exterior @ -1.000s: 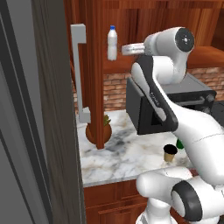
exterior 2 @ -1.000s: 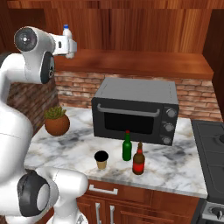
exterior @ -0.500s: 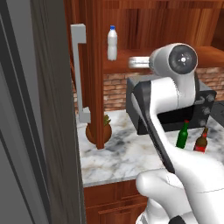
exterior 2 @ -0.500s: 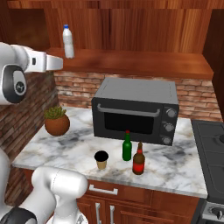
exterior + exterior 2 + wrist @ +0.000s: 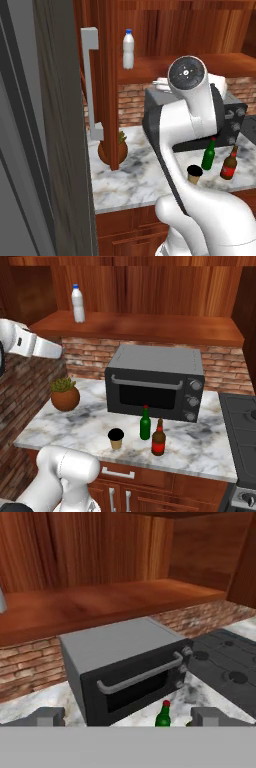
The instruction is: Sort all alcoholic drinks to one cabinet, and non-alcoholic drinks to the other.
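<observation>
White plastic bottle point(image 5: 77, 303) upright on the open cabinet's wooden shelf point(image 5: 150, 326), potted plant point(image 5: 64, 395) on the marble bench point(image 5: 200, 441), then paper coffee cup point(image 5: 116, 438), green bottle point(image 5: 145, 423), brown bottle point(image 5: 158, 438) before the toaster oven point(image 5: 156, 382), hand point(image 5: 127, 717) open, empty, raised above.

A dark grey toaster oven point(image 5: 156, 382) stands on a white-and-grey marble counter point(image 5: 70, 421) against a red brick backsplash point(image 5: 90, 358). Above the oven runs an open wooden cabinet shelf point(image 5: 150, 326). Left of it sits a potted plant point(image 5: 65, 396); right of it, a black stovetop point(image 5: 245, 421).
</observation>
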{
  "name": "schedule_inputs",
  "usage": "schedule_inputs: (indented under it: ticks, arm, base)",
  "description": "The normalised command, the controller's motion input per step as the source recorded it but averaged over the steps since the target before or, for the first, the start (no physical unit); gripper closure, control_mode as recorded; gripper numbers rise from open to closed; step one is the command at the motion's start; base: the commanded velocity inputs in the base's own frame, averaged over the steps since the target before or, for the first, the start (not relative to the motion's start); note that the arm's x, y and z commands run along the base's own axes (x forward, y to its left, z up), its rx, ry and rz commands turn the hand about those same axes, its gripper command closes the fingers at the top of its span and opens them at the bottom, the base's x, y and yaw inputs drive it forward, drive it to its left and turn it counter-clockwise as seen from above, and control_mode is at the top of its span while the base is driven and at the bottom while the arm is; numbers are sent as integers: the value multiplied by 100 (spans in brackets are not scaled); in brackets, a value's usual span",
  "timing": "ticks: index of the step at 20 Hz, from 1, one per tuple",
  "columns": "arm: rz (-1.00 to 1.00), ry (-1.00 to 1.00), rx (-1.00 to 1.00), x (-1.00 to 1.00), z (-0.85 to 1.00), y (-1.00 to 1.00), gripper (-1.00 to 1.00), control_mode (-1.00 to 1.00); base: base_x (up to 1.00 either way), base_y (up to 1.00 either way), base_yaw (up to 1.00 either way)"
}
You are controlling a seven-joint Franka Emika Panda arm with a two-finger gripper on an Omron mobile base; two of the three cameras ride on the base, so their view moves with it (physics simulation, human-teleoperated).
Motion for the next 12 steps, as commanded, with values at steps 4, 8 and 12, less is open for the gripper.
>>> schedule_inputs:
  ticks: [4,8,12]
  arm:
    - [-28,12,10,-10,-30,-7,-100,-100]
    - [-21,6,13,-7,-44,-11,-100,-100]
    - [-19,1,12,-4,-52,-11,-100,-100]
  base:
    - [0,0,0]
    - [0,0,0]
    - [0,0,0]
